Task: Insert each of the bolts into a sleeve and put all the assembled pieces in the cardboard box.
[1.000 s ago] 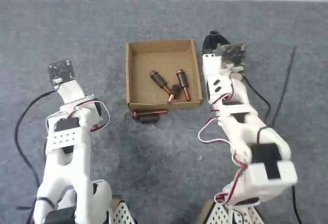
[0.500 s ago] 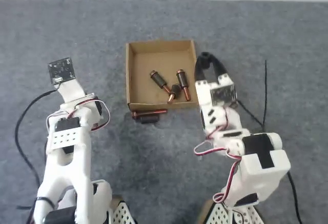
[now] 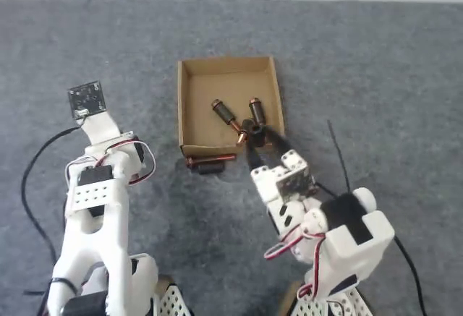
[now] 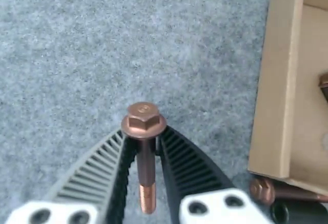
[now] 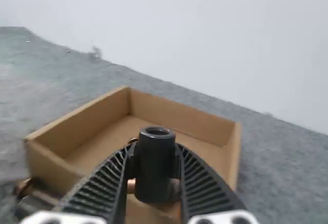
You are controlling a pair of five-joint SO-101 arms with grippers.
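While left pincer (image 4: 145, 134) clamps it, bolt (image 4: 146, 165) points head-outward.

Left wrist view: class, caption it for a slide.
Left gripper clamps a copper bolt, the cardboard box close beside it.

Loose bolt (image 4: 264, 189) cut off at edge.

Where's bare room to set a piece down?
Free: far half of the cardboard box beyond the assembled pieces; carpet left of it. Crowded: its near right corner under the right gripper; front wall, where a loose bolt and sleeve lie.
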